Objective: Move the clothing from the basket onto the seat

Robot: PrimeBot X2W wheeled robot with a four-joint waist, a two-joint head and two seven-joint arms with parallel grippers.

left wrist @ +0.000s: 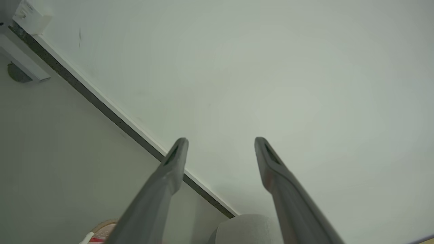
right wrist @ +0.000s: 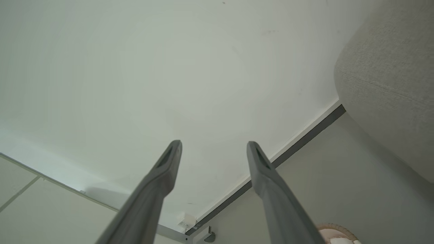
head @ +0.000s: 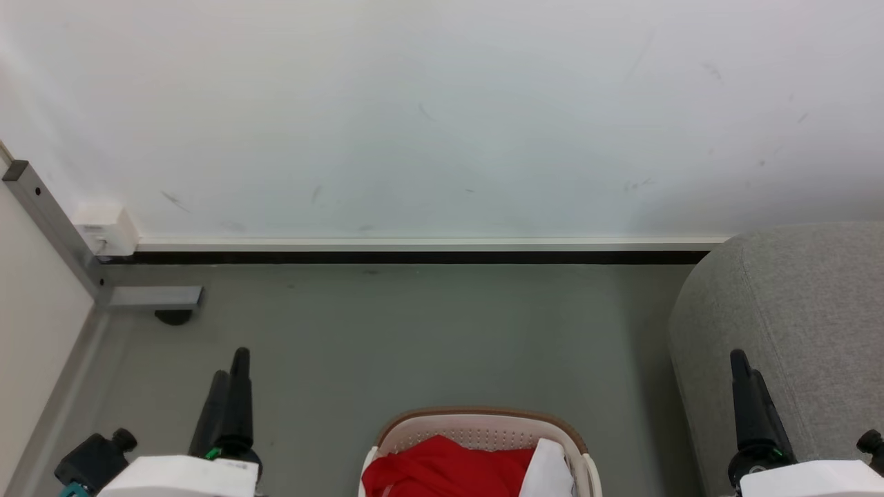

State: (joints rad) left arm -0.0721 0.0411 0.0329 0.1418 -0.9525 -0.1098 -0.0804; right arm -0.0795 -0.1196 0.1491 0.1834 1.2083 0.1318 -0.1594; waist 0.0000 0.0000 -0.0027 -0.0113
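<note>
Head view, basket (head: 483, 413): on the grey floor (head: 428, 331) at the bottom edge, cut off by the frame, with its tan far rim showing.
Head view, clothing (head: 449, 469): red fabric heaped inside the basket, with a white piece (head: 549, 469) against the basket's right wall.
Head view, left gripper (head: 230, 366): to the left of the basket and well apart from it, fingers pointing past it toward the wall (head: 442, 103). It is clear of the clothing.
Head view, right gripper (head: 747, 366): to the right of the basket, in front of the seat (head: 794, 310). It is also clear of the clothing.
Head view, seat: grey, right of the basket, with a strip of floor between them.
Left wrist view, left gripper (left wrist: 220, 142): fingers spread wide with nothing between them.
Left wrist view, basket (left wrist: 105, 227): a sliver of rim at the bottom edge, behind the left finger, with a trace of red clothing (left wrist: 96, 240) by it. The seat (left wrist: 244, 228) shows to its right.
Right wrist view, right gripper (right wrist: 213, 144): fingers spread wide and empty.
Right wrist view, basket (right wrist: 334, 232): rim at the bottom edge, just beside the right finger in this view. The seat (right wrist: 390, 67) is above it.
</note>
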